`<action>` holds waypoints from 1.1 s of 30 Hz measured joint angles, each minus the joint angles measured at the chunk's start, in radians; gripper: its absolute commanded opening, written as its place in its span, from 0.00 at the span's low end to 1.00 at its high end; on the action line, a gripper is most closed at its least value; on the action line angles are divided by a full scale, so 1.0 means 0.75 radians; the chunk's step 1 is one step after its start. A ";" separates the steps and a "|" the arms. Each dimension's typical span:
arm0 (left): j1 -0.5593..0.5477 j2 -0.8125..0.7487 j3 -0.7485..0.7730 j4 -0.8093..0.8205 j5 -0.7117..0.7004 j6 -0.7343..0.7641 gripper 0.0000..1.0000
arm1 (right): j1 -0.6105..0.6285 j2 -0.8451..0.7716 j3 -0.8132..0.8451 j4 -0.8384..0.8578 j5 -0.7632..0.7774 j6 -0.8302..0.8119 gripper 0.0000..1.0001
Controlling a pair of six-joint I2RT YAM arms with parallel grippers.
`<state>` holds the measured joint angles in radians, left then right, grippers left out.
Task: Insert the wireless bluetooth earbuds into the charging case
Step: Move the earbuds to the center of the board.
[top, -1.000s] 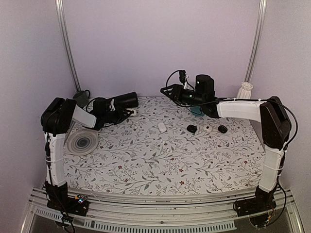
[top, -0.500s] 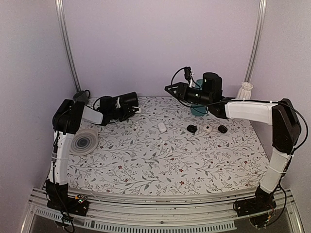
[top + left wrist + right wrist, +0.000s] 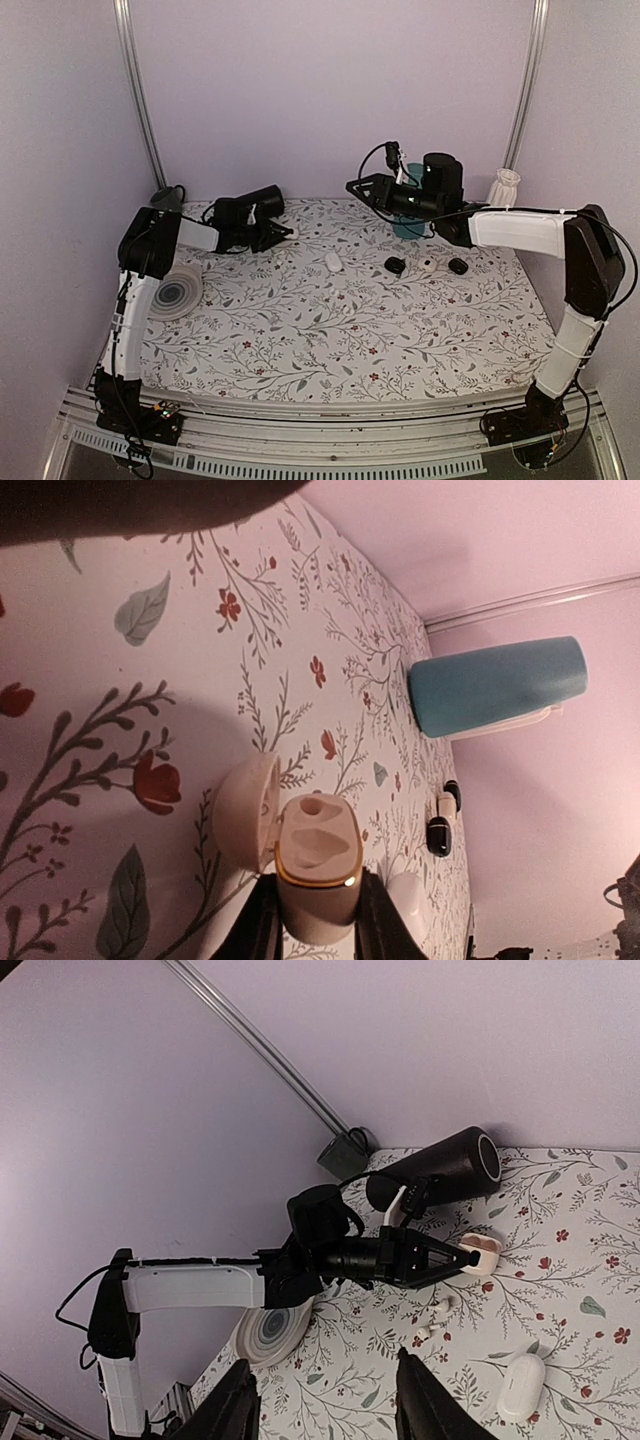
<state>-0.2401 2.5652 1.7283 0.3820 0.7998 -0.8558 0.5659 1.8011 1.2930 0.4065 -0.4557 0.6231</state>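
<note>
My left hand [image 3: 315,905] moved right and down, clamped on the open charging case [image 3: 318,850]; right hand [image 3: 325,1405] lifted clear, fingers spread, empty. Earbuds [image 3: 441,1305] lie uninserted.

The right gripper [image 3: 320,1360] hangs with its two fingers spread apart at the bottom edge. Beyond it, the left gripper [image 3: 468,1258] reaches across the floral tablecloth [image 3: 570,1260], clamped on the charging case [image 3: 483,1253], whose lid is flipped back. Two white earbuds [image 3: 440,1305] lie just beside it on the cloth. A white pebble-shaped piece [image 3: 522,1385] lies nearer, and a black cylinder [image 3: 440,1165] lies behind.
</note>
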 measured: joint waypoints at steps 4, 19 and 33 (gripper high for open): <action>-0.007 -0.005 0.016 -0.082 0.001 0.034 0.00 | -0.006 -0.028 -0.022 -0.001 -0.002 -0.004 0.47; -0.070 -0.200 -0.357 0.022 0.008 -0.049 0.00 | -0.017 -0.083 -0.077 -0.001 -0.019 -0.011 0.47; -0.283 -0.456 -0.958 0.482 -0.085 -0.320 0.00 | -0.017 -0.150 -0.238 0.024 -0.036 -0.009 0.47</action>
<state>-0.4522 2.2234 1.0100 0.7433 0.7357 -1.0958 0.5533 1.6890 1.1145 0.4244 -0.4828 0.6167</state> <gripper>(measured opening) 0.202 0.467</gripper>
